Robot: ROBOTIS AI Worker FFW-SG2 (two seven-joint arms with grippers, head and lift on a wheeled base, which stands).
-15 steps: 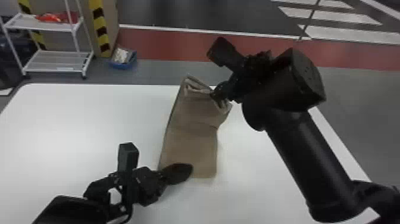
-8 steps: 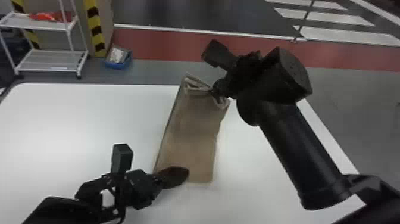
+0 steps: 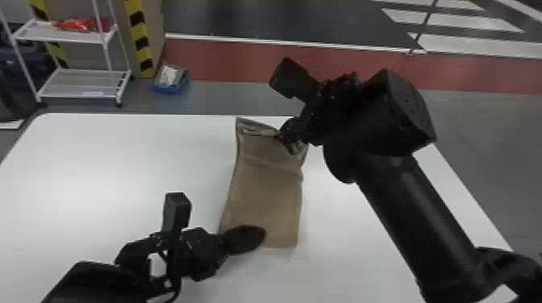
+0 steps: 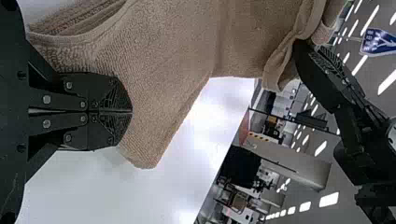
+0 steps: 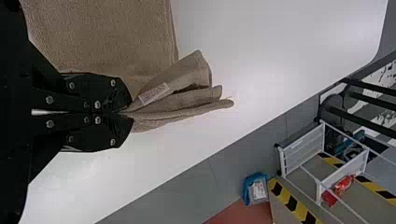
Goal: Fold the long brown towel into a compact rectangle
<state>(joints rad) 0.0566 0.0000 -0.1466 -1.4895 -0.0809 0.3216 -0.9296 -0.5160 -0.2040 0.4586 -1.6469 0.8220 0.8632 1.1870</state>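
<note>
Pointing away from the robot, the long brown towel (image 3: 266,193) has its far end held up off the worktop (image 3: 121,161), its long axis running from near side to far edge and leaning slightly right at the far end. The right end effector (image 3: 282,138) grips bunched layers at the towel's far right corner. The left end effector (image 3: 262,235) is closed over its near left corner; whether cloth is pinched there, one cannot tell.

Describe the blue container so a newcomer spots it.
Look past the far edge of the white table, toward the left. On the floor, just right of the white rack, sits the container. It is blue with pale contents, unlike the red item on the rack.
</note>
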